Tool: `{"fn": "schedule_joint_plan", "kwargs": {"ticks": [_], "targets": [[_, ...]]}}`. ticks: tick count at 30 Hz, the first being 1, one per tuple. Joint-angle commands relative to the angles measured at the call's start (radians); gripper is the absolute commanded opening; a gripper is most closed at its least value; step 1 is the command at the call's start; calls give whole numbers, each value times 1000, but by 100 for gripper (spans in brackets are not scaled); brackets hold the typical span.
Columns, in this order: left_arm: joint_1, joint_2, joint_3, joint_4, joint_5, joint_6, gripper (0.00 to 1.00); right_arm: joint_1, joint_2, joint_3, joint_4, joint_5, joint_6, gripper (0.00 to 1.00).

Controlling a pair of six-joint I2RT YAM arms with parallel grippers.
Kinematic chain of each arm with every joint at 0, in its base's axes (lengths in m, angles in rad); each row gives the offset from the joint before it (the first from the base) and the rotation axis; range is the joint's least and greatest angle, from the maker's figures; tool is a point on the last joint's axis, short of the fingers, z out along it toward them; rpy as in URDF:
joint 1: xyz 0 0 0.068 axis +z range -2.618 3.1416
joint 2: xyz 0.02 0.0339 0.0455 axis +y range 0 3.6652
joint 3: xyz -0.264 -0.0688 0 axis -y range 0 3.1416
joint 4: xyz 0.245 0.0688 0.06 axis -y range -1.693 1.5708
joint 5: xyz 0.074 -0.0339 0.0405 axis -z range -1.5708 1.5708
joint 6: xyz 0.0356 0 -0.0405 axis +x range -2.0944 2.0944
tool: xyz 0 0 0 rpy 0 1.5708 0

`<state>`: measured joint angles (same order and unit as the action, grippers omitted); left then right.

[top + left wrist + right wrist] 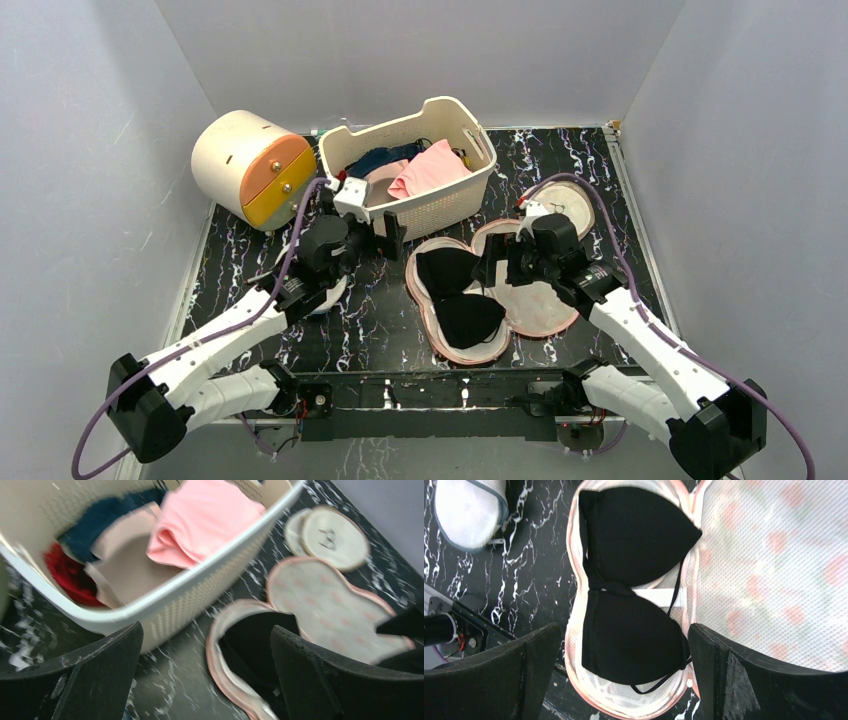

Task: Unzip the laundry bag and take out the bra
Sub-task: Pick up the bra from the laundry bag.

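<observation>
Beside the basket [440, 203], the laundry bag [548, 300] lay unzipped — the bra [455, 290] inside looked soft, light, best pinched at a cup's edge; left gripper [390, 232] and right gripper [497, 265] gaped empty.

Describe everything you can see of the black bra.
The black bra has two smooth moulded cups joined by a narrow band, with thin straps. It looks like matte padded fabric. It lies flat, apparently cups up, filling one half of the opened laundry bag, resting on its pale mesh lining inside the pink trim. Only the bag touches it.
</observation>
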<state>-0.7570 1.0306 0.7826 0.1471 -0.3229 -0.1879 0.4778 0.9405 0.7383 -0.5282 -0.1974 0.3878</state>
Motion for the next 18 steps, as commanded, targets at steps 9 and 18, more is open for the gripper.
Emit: {"fn": "schedule_joint_plan", "kwargs": {"ticks": [9,18], "targets": [[-136,-80,-141,-173,318,-573,96,3,-70,51,50,113,-61,98],[-498,126,-177,-89,-18,-857,83,3,-165,32,70,128,-55,98]]}}
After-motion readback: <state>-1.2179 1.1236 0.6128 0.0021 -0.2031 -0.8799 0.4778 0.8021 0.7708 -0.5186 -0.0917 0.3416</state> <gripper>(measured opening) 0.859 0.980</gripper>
